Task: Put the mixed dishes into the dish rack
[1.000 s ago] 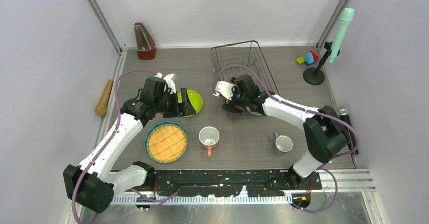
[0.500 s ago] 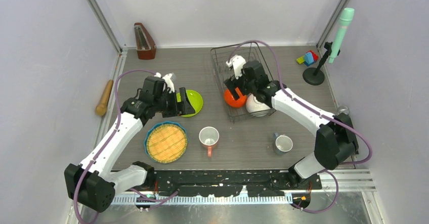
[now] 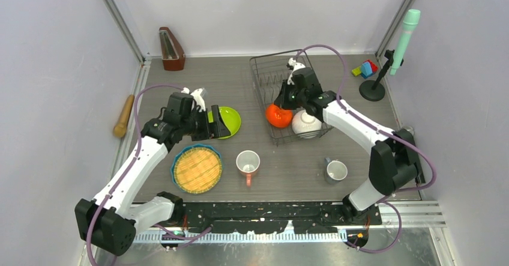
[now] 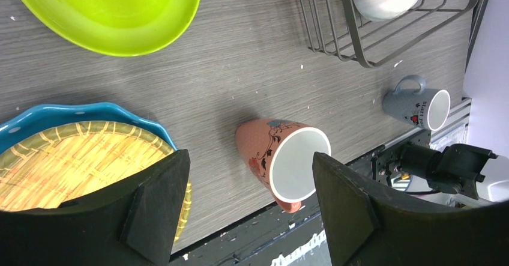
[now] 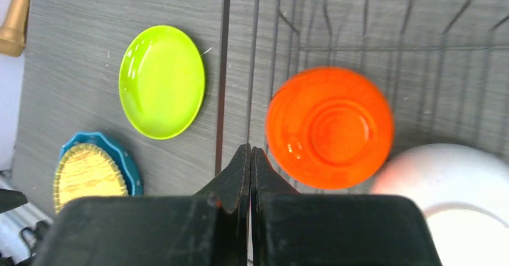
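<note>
Grey wood-grain bench (image 3: 282,170) between pale walls carries everything. Closest to the arm bases, the pink mug (image 3: 248,163) and the blue-rimmed plate (image 3: 197,169) sit just on the near side of the left hand (image 4: 251,158). The grey mug (image 3: 335,170) is well off to that hand's right, and none of the three is loaded yet. The left hand hovers where it was a second ago, spread wide with nothing between its fingers. The lime-green plate (image 3: 233,119) lies just past its fingers, and they do not touch it. Farther on, the right hand (image 5: 249,158) is what has changed. A second ago it was low over the near end of the dish rack (image 3: 273,74), spread wide. It has since lifted and drawn back over the rack's middle, with its fingers pressed flat together on nothing. Below it, towards the near side, the orange bowl (image 3: 278,115) and the white bowl (image 3: 307,123) rest side by side in the rack's near end. I judge a bowl was just released, so two dishes are in and four wait. The green plate looks likely to be next and would need standing between the prongs. Beyond the left hand's outer side a rolling pin (image 3: 124,116) lies by the wall. Some toy blocks (image 3: 365,69) sit far off past the right hand.
</note>
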You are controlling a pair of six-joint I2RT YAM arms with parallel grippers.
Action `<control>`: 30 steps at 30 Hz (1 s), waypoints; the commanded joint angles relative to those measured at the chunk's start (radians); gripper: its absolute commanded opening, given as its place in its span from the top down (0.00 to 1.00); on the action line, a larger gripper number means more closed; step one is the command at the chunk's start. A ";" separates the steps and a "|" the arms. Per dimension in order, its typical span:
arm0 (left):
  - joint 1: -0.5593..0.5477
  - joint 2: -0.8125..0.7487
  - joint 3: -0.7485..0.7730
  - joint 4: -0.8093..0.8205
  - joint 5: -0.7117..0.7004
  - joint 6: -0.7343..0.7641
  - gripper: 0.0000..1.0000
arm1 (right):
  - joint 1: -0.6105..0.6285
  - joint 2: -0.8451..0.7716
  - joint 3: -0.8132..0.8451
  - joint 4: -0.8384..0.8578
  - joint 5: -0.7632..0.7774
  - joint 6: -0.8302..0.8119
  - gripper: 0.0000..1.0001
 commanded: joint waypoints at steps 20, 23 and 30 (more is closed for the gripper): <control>0.010 -0.017 -0.029 0.007 -0.056 -0.004 0.23 | 0.033 0.211 0.144 -0.149 0.054 0.010 0.92; 0.011 -0.017 -0.018 0.011 -0.065 -0.001 0.23 | 0.033 0.158 0.150 -0.146 0.011 0.010 0.91; 0.016 -0.002 0.009 0.019 -0.075 0.003 0.23 | 0.033 0.131 0.219 -0.134 -0.008 0.004 0.88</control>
